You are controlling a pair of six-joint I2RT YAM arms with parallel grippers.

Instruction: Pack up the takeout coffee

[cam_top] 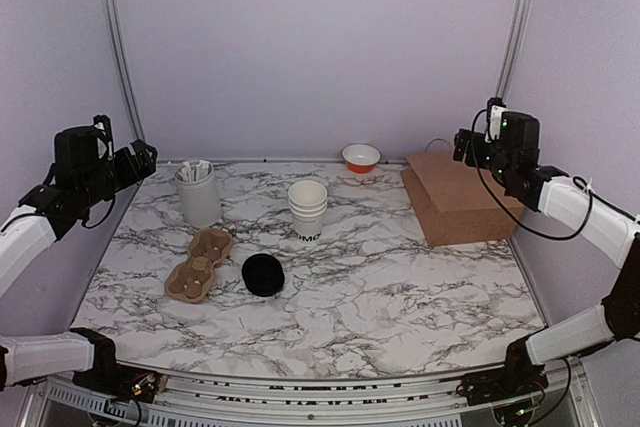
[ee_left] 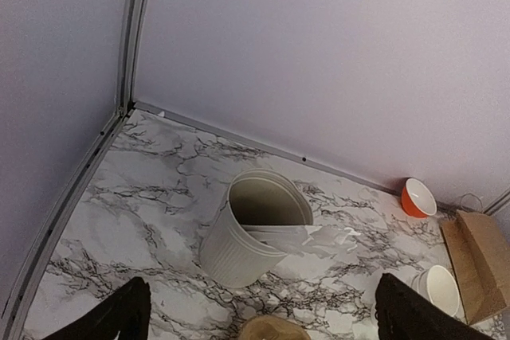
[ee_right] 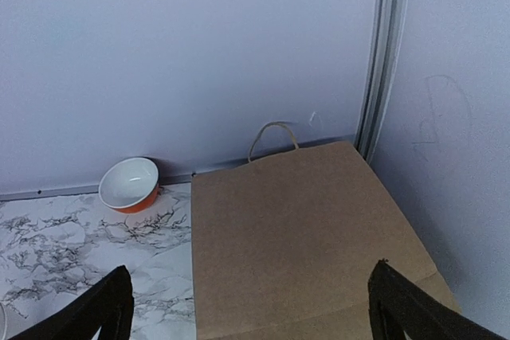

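Packing looked not yet begun. Both arms were raised at the back corners, the left gripper (ee_left: 267,320) and right gripper (ee_right: 251,312) each spread wide and holding nothing. No finished coffee, a cup with its lid on, showed in any view. What showed was a stack (cam_top: 307,209) of lidless cups at mid-table, lettering near its base, and a loose lid (cam_top: 263,275) nearer the front, just beside a carrier (cam_top: 200,265). The next move likely called for one arm to come down over the stack or the lid. The bag (ee_right: 303,236) lay flat and closed, so it would probably need standing up and opening too. It sat hard against the right wall, handle toward the back wall and a bowl (ee_right: 129,184) just beside it, leaving little room on those sides. A ribbed pot (ee_left: 251,232) stood back left, near the carrier. The front right of the table (cam_top: 420,297) offered the widest room for moving.
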